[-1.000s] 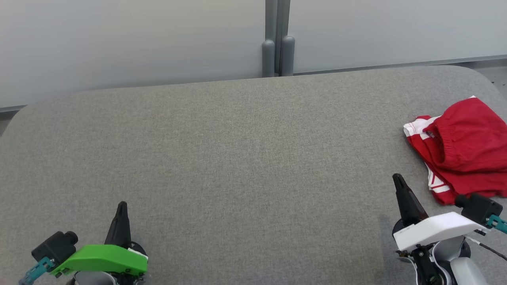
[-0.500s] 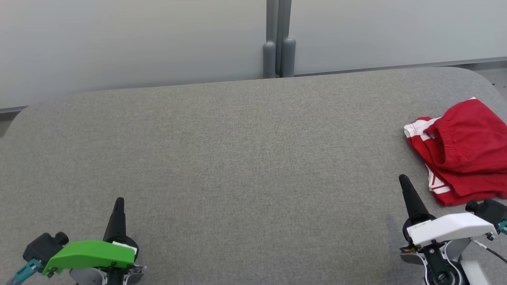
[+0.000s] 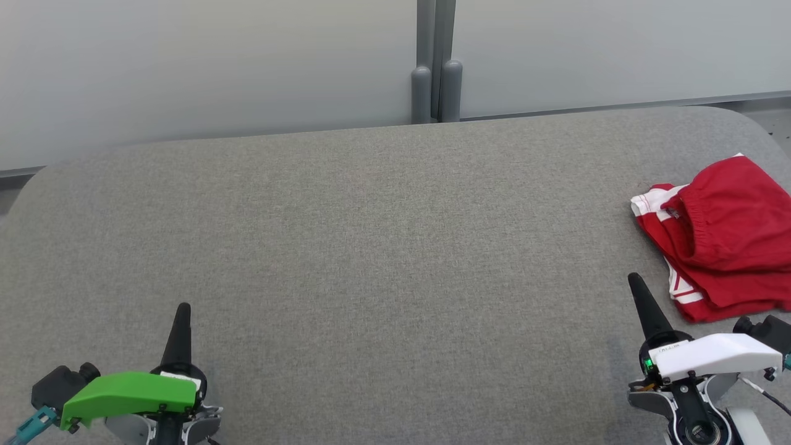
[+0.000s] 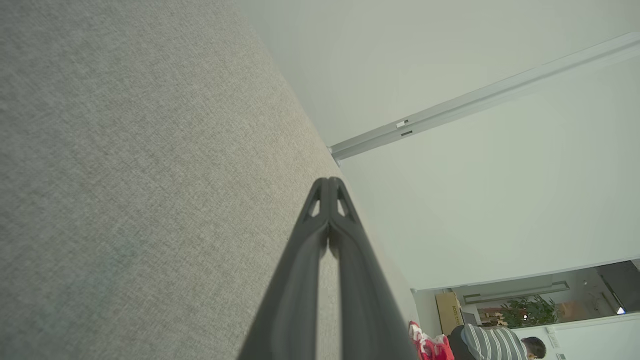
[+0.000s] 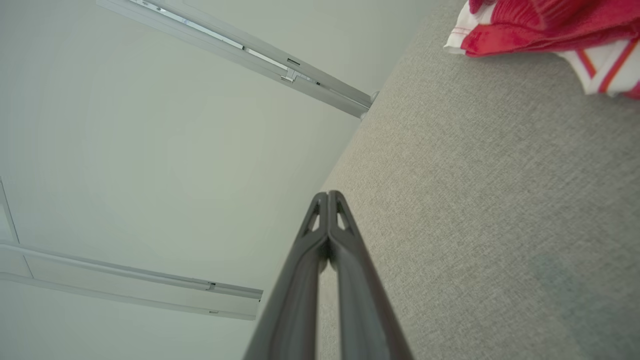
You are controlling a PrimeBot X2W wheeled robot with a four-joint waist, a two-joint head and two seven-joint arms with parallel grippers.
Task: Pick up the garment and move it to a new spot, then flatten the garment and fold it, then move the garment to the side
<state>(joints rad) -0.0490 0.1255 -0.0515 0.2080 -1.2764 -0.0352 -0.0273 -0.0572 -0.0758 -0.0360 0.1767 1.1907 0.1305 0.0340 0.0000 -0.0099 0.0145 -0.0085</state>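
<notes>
Head view: left gripper (image 3: 183, 308) and right gripper (image 3: 634, 279) low at either corner, tapered dark fingers pressed together, pointing away; coarse grey woven table (image 3: 383, 247); folded red garment (image 3: 726, 238), white-striped, at its right edge, untouched.

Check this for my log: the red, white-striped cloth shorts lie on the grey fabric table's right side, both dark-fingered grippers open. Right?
Not open: the wrist views show the left gripper and right gripper shut, jaws pressed together. The rest stands.
</notes>
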